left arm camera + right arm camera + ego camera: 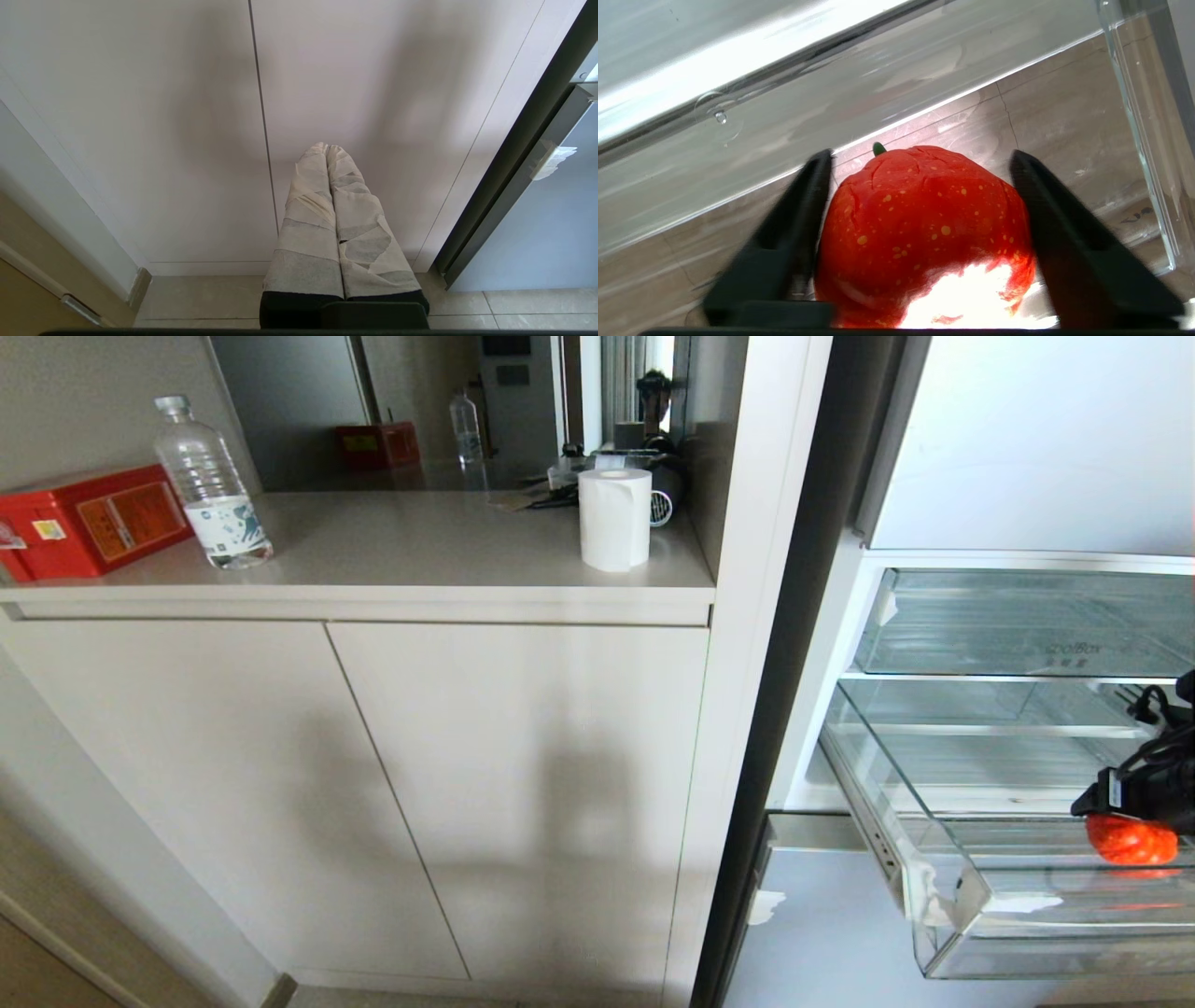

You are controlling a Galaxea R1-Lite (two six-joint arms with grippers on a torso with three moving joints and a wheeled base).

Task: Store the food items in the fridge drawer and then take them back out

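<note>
One food item (1131,840), a lumpy red-orange piece with yellow specks and a green stem, sits low inside the pulled-out fridge drawer (971,896) at the right edge of the head view. My right gripper (1125,814) reaches down onto it from above. In the right wrist view the food item (924,224) fills the space between the black fingers (803,219), which lie against its two sides, so the right gripper (920,156) is shut on it. The clear drawer wall (1134,70) stands close behind. My left gripper (327,147), wrapped in pale tape, hangs shut and empty before a cabinet door.
A second clear bin with faint lettering (1027,653) sits above the drawer. Left of the fridge a counter (420,569) carries a red box (89,523), a water bottle (210,485) and a paper roll (614,518). White cabinet doors (373,784) stand below.
</note>
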